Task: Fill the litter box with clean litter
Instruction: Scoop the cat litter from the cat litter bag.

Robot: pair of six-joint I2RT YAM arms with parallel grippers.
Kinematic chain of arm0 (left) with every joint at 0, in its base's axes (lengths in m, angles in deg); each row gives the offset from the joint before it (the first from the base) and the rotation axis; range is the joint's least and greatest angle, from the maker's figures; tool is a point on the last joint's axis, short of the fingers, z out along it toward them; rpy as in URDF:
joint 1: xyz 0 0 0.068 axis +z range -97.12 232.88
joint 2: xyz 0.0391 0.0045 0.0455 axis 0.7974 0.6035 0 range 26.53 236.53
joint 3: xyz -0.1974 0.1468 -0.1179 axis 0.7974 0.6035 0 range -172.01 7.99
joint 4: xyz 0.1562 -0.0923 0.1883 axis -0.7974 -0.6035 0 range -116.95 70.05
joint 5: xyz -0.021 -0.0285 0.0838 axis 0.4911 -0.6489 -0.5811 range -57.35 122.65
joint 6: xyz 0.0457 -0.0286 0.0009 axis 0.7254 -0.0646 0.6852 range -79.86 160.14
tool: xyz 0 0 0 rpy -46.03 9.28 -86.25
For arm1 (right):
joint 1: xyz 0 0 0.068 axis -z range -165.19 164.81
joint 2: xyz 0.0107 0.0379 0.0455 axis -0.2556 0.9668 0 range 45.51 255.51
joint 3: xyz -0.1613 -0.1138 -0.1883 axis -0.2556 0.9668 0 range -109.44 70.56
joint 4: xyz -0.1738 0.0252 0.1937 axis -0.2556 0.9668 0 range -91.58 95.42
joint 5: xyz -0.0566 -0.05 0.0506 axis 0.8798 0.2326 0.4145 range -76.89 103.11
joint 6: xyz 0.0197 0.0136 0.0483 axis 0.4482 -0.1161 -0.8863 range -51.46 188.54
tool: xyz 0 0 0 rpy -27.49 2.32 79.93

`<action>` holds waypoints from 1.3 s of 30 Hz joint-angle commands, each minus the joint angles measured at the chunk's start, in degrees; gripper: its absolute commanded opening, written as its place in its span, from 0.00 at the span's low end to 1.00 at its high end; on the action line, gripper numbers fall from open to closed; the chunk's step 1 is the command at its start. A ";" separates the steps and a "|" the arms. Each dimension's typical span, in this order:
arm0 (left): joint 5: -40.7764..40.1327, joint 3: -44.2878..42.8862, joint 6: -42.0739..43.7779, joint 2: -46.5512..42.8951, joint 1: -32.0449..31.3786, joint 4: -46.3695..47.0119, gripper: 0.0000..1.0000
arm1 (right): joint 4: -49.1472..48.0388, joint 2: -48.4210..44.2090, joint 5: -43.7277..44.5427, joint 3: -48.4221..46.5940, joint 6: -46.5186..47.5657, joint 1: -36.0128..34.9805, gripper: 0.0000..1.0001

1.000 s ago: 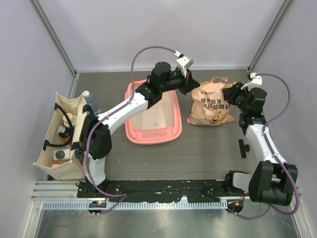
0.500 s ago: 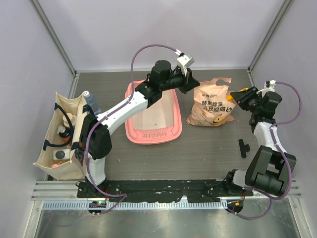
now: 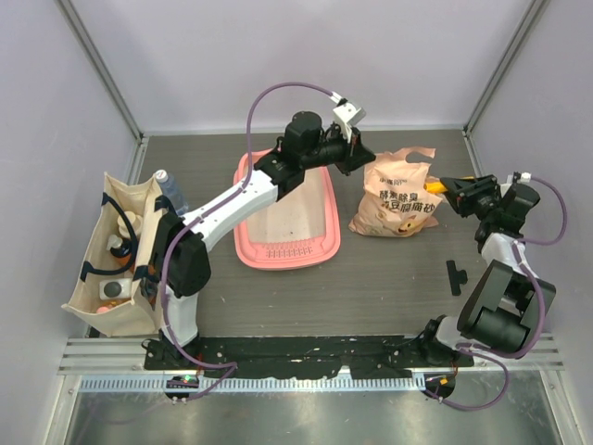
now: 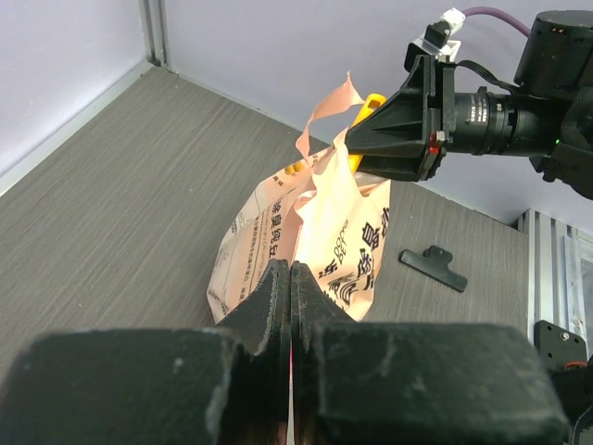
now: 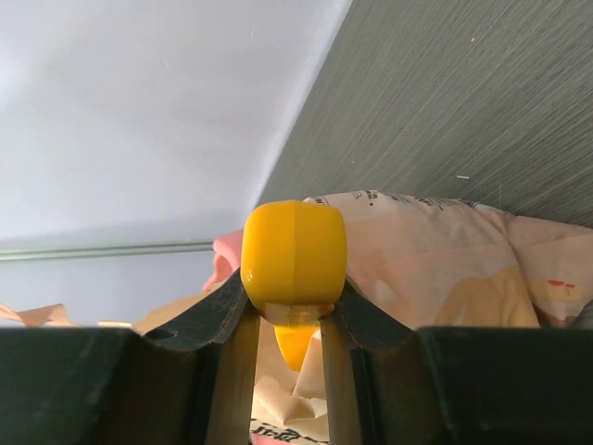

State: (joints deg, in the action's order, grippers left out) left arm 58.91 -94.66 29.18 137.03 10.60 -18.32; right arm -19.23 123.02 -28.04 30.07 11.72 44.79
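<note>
Litter box [image 3: 285,263] lies left of centre on the table, partly under the left arm; the visible floor shows no pile. Over the last second the right arm has swung outward to the right, and the right gripper [image 5: 292,283], pinching the yellow scoop [image 5: 294,246] by its handle, has backed slightly off the bag [image 3: 394,199]. The left gripper [image 4: 290,278] stays pressed together on the bag's top edge, holding the mouth up. Judgement: scooping is under way, with nothing transferred yet. The scoop's bowl is hidden among bag folds, so its load cannot be told. No clean litter is visible.
</note>
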 commanded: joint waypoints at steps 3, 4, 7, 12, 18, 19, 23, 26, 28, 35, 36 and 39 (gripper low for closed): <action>0.37 -3.96 1.82 -0.11 0.62 -0.05 0.00 | -4.58 1.41 -2.09 -1.08 -7.69 4.03 0.01; 0.37 -4.05 1.82 -0.02 0.62 -0.13 0.00 | -4.59 1.58 -2.62 -1.26 -7.87 4.38 0.01; 0.54 -4.75 1.91 0.24 0.62 -0.66 0.00 | -4.94 2.38 -4.38 -1.26 -9.01 6.14 0.01; 0.46 -5.45 2.61 0.42 0.62 -1.19 0.00 | -6.25 3.51 -6.84 -1.61 -10.68 8.86 0.01; 0.72 -5.81 2.61 0.51 0.62 -1.19 0.00 | -8.80 5.10 -9.48 -2.93 -13.76 11.15 0.01; 0.72 -5.72 2.61 0.51 0.62 -1.19 0.00 | -8.81 5.36 -9.57 -2.84 -13.93 11.42 0.01; 0.37 -5.81 2.70 0.51 0.62 -0.23 0.00 | -10.65 5.80 -10.71 -2.49 -15.42 12.12 0.01; 0.37 -5.81 2.87 0.33 0.80 0.22 0.00 | -12.67 5.89 -11.32 -3.10 -16.66 12.74 0.01; 0.28 -5.72 2.96 0.16 0.89 0.22 0.00 | -12.67 5.89 -11.33 -3.80 -17.10 13.26 0.01; 0.28 -5.80 3.49 -0.02 1.41 0.48 0.00 | -11.97 6.07 -11.68 -4.25 -17.71 14.67 0.01; 0.19 -5.81 3.49 -0.11 1.50 0.57 0.00 | -12.40 6.07 -11.68 -4.16 -17.89 14.76 0.01; 0.11 -6.16 3.66 -0.11 1.85 0.66 0.00 | -12.85 6.07 -12.03 -3.55 -18.59 14.85 0.01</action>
State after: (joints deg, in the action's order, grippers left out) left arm 59.72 -97.66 31.63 138.32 10.80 -20.62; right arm -28.21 128.92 -42.11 28.01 -6.22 57.49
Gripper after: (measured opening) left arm 0.009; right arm 0.338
